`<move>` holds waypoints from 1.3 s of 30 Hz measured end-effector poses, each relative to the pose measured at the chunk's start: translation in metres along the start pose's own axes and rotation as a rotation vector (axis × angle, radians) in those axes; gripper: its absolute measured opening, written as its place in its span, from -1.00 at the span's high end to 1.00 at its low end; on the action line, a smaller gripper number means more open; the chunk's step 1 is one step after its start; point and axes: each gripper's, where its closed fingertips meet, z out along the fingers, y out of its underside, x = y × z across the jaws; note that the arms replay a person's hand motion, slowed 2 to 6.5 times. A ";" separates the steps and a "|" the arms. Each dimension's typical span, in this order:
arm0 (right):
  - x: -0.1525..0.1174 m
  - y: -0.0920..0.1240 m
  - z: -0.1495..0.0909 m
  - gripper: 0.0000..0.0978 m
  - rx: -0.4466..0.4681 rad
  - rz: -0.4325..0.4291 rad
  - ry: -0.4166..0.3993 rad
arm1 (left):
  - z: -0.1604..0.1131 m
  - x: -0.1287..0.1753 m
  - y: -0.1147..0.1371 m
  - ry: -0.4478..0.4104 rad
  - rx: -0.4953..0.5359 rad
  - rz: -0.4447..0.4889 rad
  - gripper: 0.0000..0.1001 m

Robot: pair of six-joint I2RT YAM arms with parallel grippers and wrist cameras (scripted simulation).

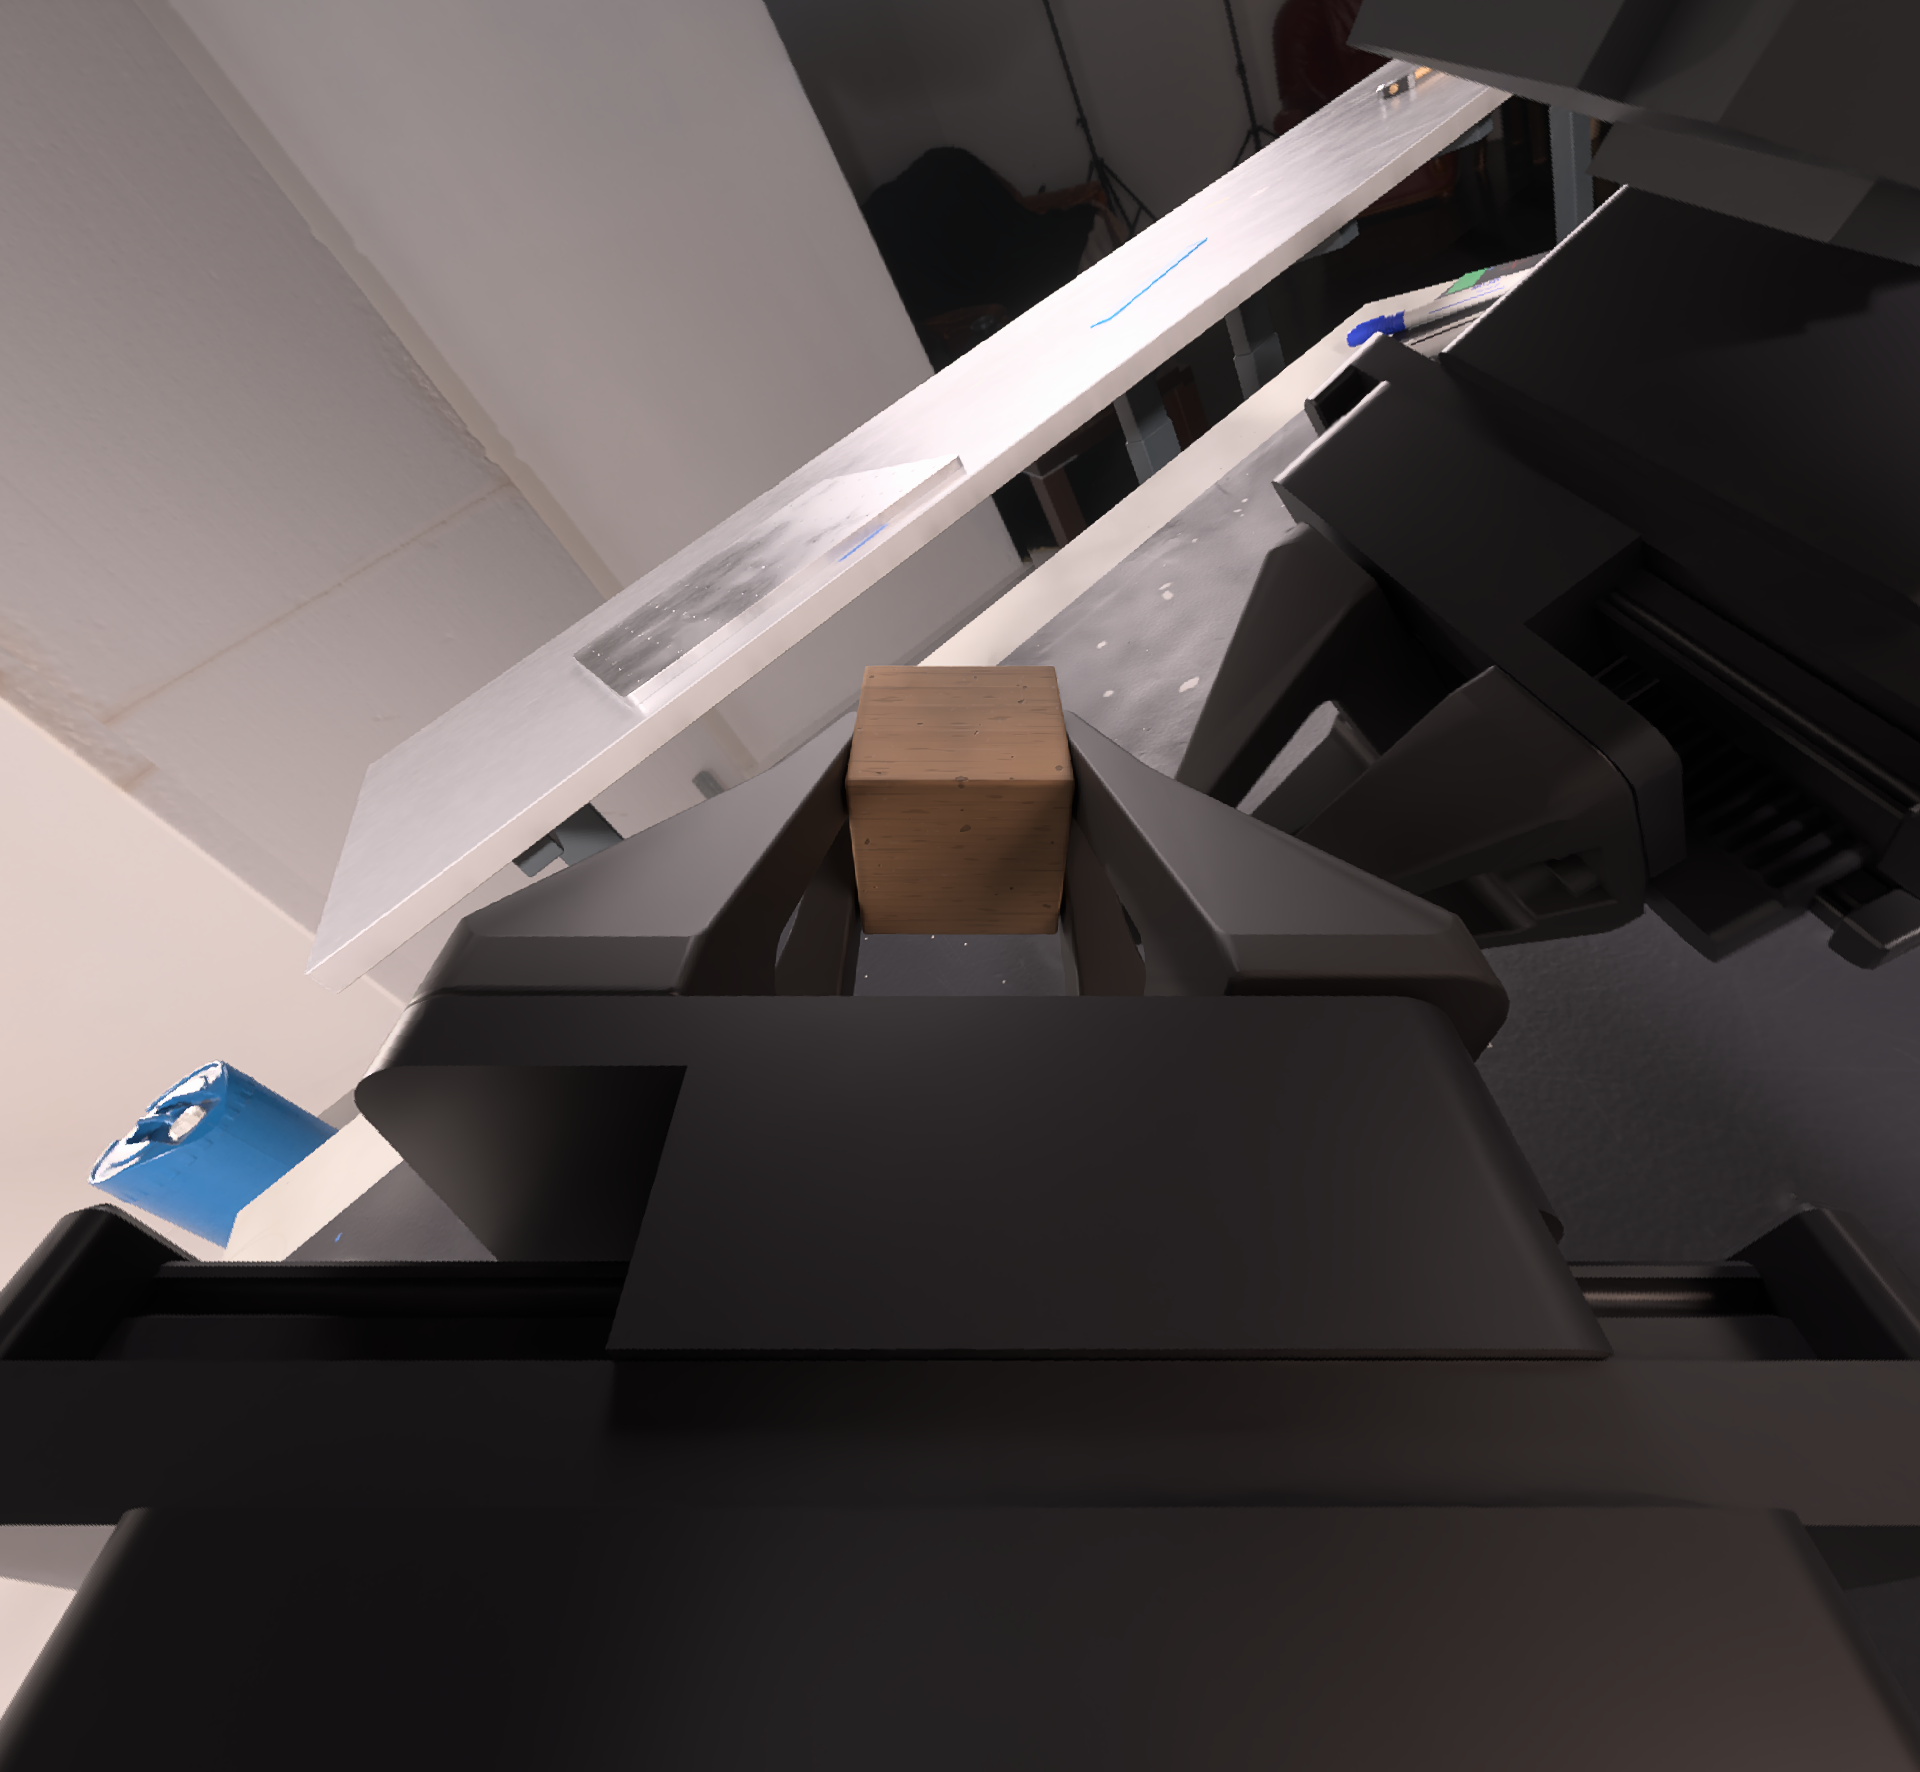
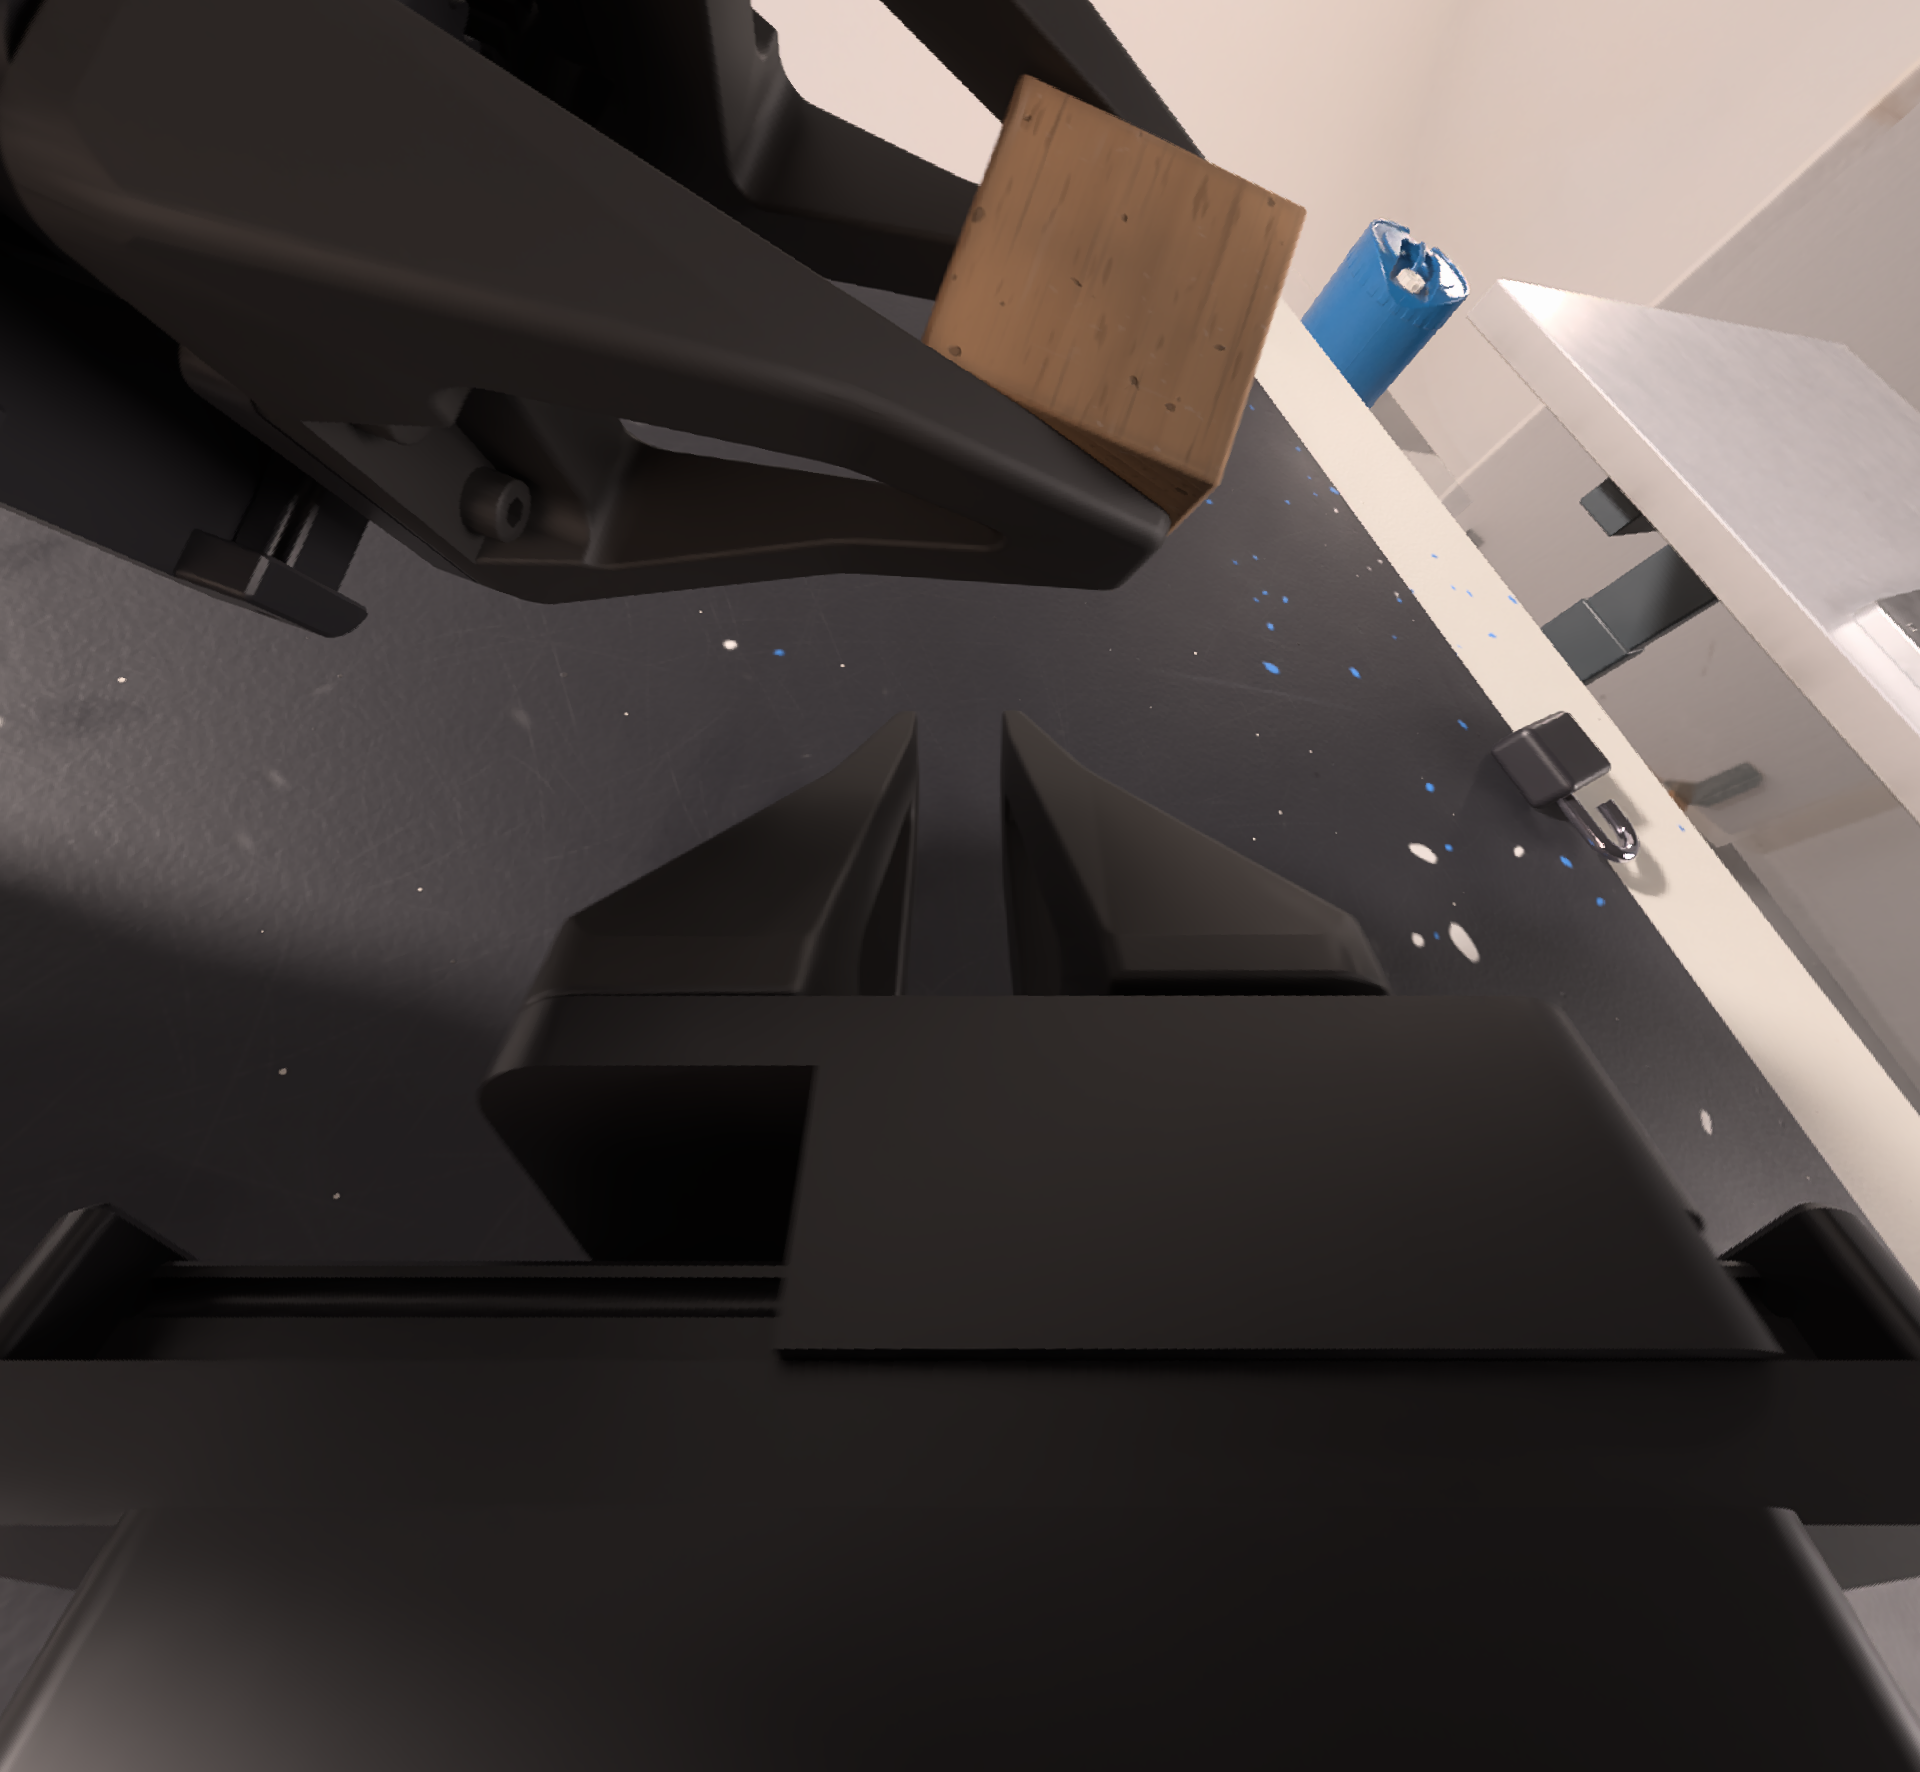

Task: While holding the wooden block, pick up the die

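Your black left gripper [image 1: 961, 818] clamps one brown wooden cube [image 1: 958, 800]; your right gripper [image 2: 958, 787] sits nearly closed, empty.

The room above the dark tabletop [image 2: 312, 839] ahead of the right gripper [image 2: 958, 735] is partly taken up by the left gripper [image 2: 1164, 392], by which a wooden block [image 2: 1112, 309] is clamped clear of the surface. Only a narrow slit is left between the right jaws. Bare surface is seen below and leftward. The far edge is bounded by a blue cylinder [image 2: 1382, 309] and a small black hook fitting [image 2: 1558, 766].
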 end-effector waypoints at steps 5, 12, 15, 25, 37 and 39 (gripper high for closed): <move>-0.003 -0.002 0.000 0.91 0.001 -0.047 0.014 | 0.000 0.000 0.005 -0.002 -0.021 -0.015 0.43; -0.006 -0.002 -0.001 0.93 0.007 -0.148 0.044 | -0.001 -0.009 0.009 -0.013 -0.046 -0.075 0.43; -0.005 -0.001 -0.001 0.93 0.000 -0.141 0.044 | -0.001 -0.010 0.008 -0.017 -0.045 -0.069 0.43; -0.003 -0.006 -0.003 0.92 0.016 -0.170 0.083 | -0.002 -0.009 0.011 -0.016 -0.076 -0.063 0.43; 0.000 0.000 -0.002 0.95 -0.009 -0.121 0.086 | 0.001 -0.009 0.010 -0.027 -0.088 -0.040 0.43; 0.000 -0.001 -0.003 0.95 -0.006 -0.143 0.088 | 0.000 -0.011 0.011 -0.031 -0.090 -0.050 0.43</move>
